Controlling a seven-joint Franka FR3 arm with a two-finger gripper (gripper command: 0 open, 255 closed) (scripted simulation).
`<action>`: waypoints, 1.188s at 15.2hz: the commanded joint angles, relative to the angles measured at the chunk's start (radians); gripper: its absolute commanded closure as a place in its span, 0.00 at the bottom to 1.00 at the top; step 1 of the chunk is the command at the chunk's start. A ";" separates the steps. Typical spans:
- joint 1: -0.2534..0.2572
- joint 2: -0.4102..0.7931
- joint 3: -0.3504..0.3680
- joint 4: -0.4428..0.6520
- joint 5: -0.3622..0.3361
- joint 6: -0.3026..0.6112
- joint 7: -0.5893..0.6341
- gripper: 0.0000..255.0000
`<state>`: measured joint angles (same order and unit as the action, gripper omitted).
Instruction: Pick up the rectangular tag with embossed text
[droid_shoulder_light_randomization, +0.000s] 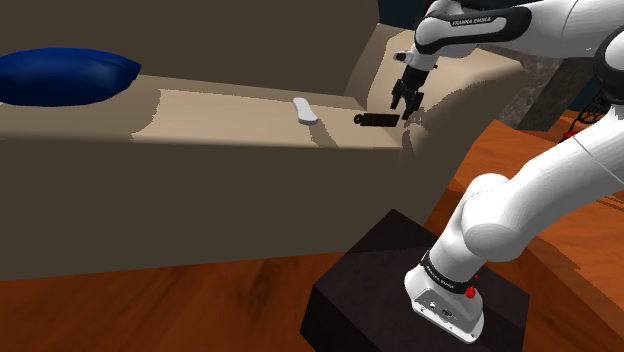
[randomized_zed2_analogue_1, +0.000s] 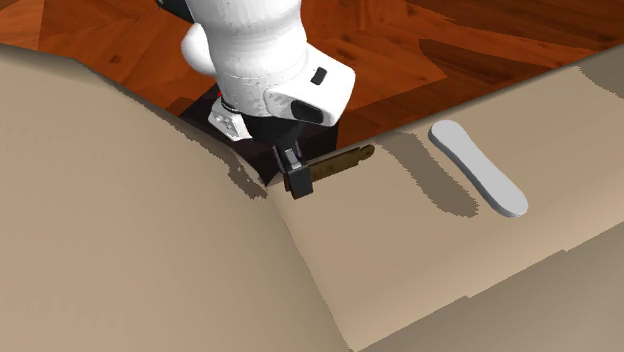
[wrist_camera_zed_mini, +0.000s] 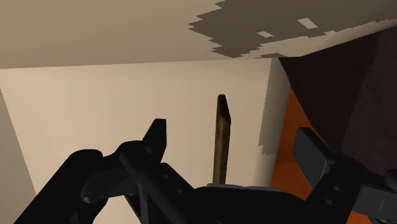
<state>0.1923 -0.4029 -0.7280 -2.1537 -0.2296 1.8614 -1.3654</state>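
The tag (droid_shoulder_light_randomization: 375, 119) is a thin dark brown strip lying on the beige sofa seat (droid_shoulder_light_randomization: 230, 120), close to the seat's corner by the armrest. My black gripper (droid_shoulder_light_randomization: 406, 110) hangs just beyond the tag's end, on the shoulder view's right. In the second exterior view the gripper (randomized_zed2_analogue_1: 297, 183) is at the end of the tag (randomized_zed2_analogue_1: 340, 163). The wrist view has the tag (wrist_camera_zed_mini: 221, 140) running lengthwise between the two fingers (wrist_camera_zed_mini: 156, 137), which stand wide apart without touching it. The gripper (wrist_camera_zed_mini: 233, 145) is open.
A white oblong object (droid_shoulder_light_randomization: 305, 110) (randomized_zed2_analogue_1: 478, 168) lies on the seat a short way from the tag. A blue cushion (droid_shoulder_light_randomization: 65, 75) sits at the far end. The sofa's back and armrest (droid_shoulder_light_randomization: 450, 110) rise close around the gripper. The dark stand (droid_shoulder_light_randomization: 390, 290) is on a wooden floor.
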 joint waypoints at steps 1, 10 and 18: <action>0.005 0.013 -0.020 -0.008 0.005 0.024 -0.030 0.00; 0.006 0.030 -0.040 -0.072 0.004 0.102 -0.036 1.00; 0.005 0.029 -0.040 -0.070 0.004 0.100 -0.035 1.00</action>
<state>0.1978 -0.3742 -0.7680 -2.2253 -0.2262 1.9627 -1.4006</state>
